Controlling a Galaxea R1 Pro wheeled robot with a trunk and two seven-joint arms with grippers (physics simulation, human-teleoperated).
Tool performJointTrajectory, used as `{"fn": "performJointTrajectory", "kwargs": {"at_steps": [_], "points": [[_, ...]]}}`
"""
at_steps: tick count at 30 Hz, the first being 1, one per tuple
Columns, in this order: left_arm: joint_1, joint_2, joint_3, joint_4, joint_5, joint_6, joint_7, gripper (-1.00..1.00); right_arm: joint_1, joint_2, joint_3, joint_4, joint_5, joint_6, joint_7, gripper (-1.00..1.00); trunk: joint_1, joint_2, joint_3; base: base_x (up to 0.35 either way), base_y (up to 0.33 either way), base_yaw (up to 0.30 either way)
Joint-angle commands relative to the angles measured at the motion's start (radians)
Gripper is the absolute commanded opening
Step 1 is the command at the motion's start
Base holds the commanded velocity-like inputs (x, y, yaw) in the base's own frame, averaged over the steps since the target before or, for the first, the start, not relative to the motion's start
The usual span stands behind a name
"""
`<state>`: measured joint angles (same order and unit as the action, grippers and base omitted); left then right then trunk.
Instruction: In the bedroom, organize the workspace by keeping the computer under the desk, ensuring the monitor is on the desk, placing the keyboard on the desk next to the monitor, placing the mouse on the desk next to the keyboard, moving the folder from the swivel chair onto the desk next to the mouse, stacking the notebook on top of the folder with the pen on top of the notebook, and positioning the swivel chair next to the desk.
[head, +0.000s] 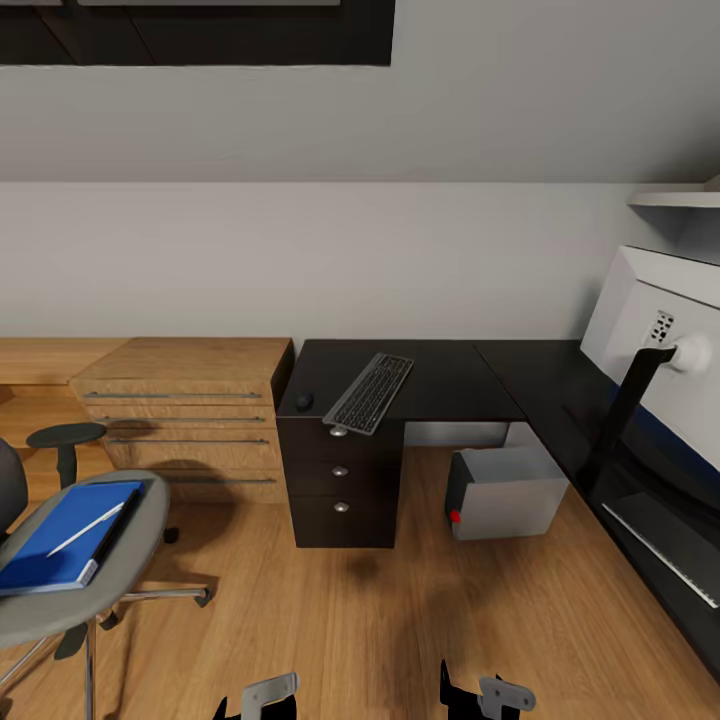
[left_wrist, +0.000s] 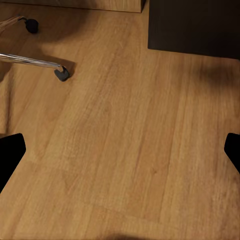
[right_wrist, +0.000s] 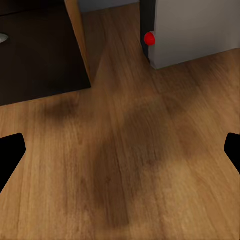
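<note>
Folder (head: 62, 535) with pen (head: 86, 528) lies on the swivel chair (head: 95, 580); both grippers (left_wrist: 120, 150) (right_wrist: 120, 150) hang spread, empty.

Looked like a home office corner tucked into a bedroom; there was a dark L-shaped desk (head: 450, 380) with a keyboard (head: 369, 392) on it, a monitor (head: 665, 350) on an arm, and a computer tower (head: 505, 492) on the wood floor (head: 400, 620). A swivel chair (head: 90, 580) and a light wooden dresser (head: 190, 410) sat under a sloped ceiling (head: 400, 110); pretty homey.
</note>
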<state>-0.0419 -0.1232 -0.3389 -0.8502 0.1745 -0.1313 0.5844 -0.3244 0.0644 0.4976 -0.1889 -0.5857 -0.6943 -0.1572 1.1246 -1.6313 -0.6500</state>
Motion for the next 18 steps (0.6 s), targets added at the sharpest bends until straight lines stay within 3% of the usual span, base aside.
{"fn": "performJointTrajectory", "kwargs": {"at_steps": [1,18], "points": [[-0.001,0.001,-0.003,0.001,0.011,-0.007,0.005,1.00,-0.001,0.000,0.009,0.000,-0.002,-0.002,-0.008,1.00,0.004,-0.008,-0.004,0.000,0.000,-0.003],[-0.001,0.001,-0.001,0.002,0.015,-0.007,0.006,1.00,-0.001,0.000,0.009,0.002,-0.003,-0.002,-0.008,1.00,0.069,-0.127,-0.057,0.000,0.000,-0.027]]}}
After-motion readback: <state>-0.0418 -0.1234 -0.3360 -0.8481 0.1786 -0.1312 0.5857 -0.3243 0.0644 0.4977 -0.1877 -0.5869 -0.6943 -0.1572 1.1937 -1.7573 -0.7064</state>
